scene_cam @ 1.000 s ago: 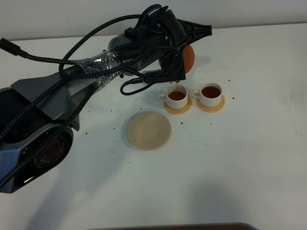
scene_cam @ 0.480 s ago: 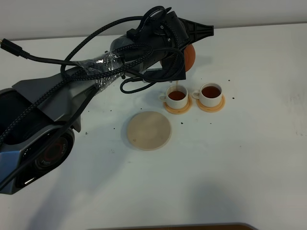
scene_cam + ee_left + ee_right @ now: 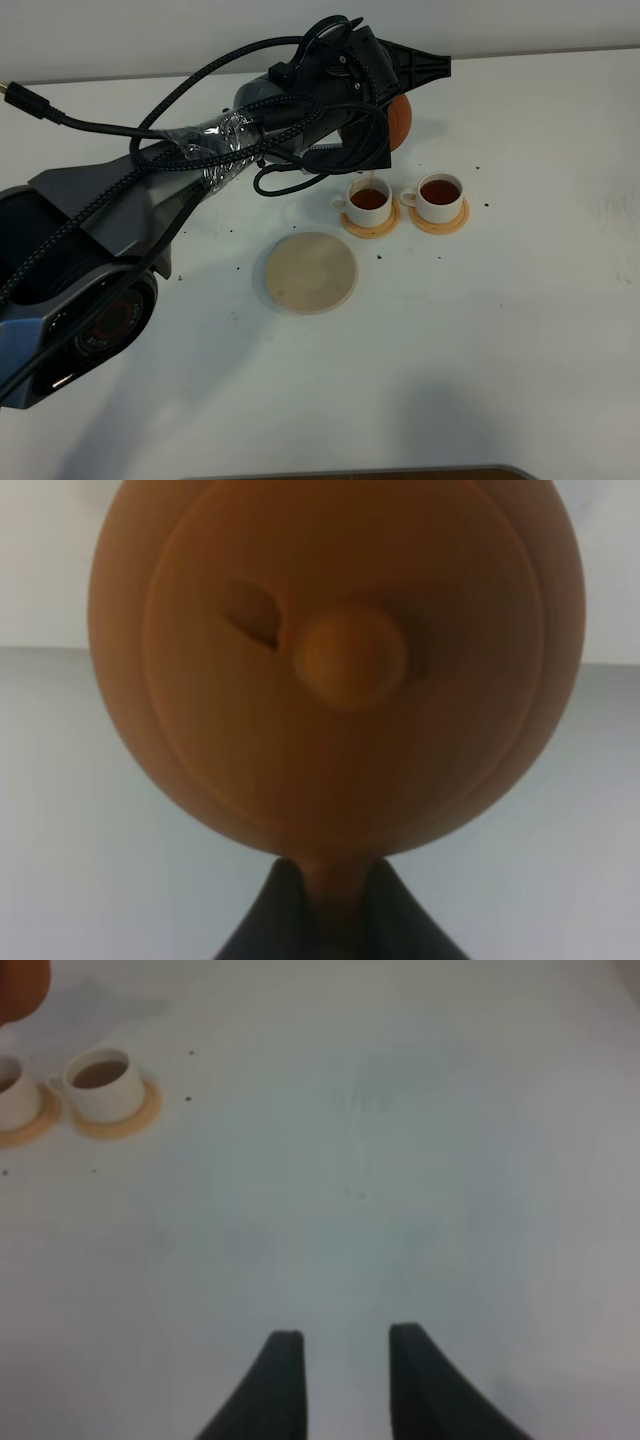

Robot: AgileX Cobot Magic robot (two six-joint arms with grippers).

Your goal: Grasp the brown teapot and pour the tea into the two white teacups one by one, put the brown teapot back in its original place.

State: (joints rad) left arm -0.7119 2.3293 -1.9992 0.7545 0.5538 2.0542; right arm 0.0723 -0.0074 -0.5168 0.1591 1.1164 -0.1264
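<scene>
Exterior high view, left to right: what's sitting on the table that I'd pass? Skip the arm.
disc → first cup → second cup. The teapot hangs above the cups and overlaps them, so it is left out.

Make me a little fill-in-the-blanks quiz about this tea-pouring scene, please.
1. The teapot is held by the ___ arm's fingers.
2. It is pouring tea into the cup nearer the wooden disc; the other cup already holds ___.
3. Each cup stands on an ___ coaster.
4. The wooden disc has ___ on it.
Missing words: left, tea, orange, nothing.
</scene>
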